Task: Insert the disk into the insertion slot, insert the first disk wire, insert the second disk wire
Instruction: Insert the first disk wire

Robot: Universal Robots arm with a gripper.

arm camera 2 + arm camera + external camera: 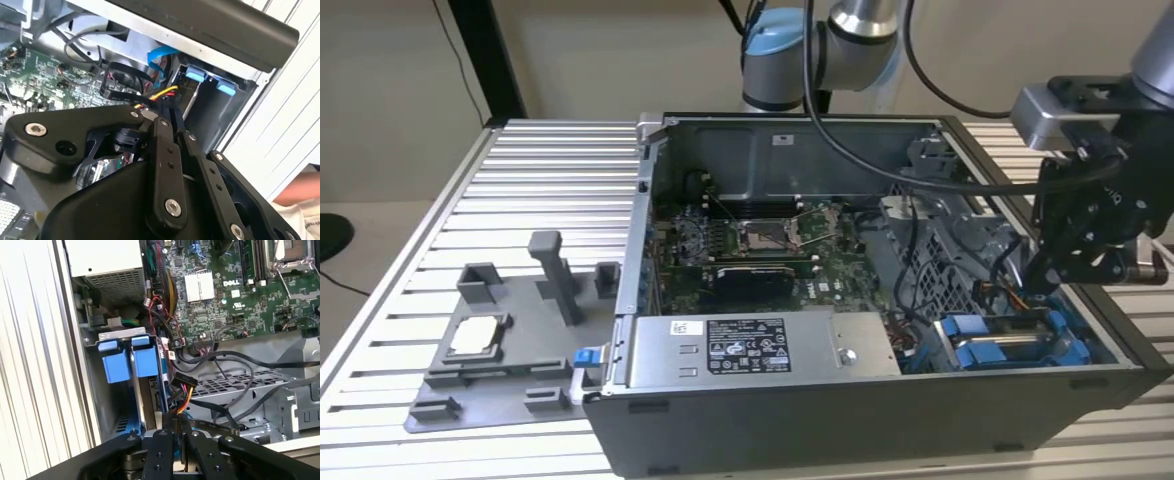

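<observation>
**Jaws:** closed, pinching the disk wire (183, 404), a yellow, orange and black bundle, just behind its black connector (182, 382). In both wrist views the two black fingers (161, 150) meet at their tips with the strands coming out between them.

**Connector:** hangs free, just beside the disk and apart from the motherboard (225, 295).

**Disk** (1007, 347): seated on edge in the insertion slot (111, 405), in the near corner of the case at the exterior view's right. Its two blue carrier tabs (146, 360) stand up side by side at the slot mouth.

**Case** (854, 430): open, lying on the ribbed tabletop (547, 180).

**Power supply** (747, 345): grey box with white sticker, along the near wall, to the exterior view's left of the disk.

**Processor socket** (767, 235): farther in, at mid-board.

**Fixture tray** (520, 400): grey, on the tabletop to the exterior view's left of the case.
</observation>
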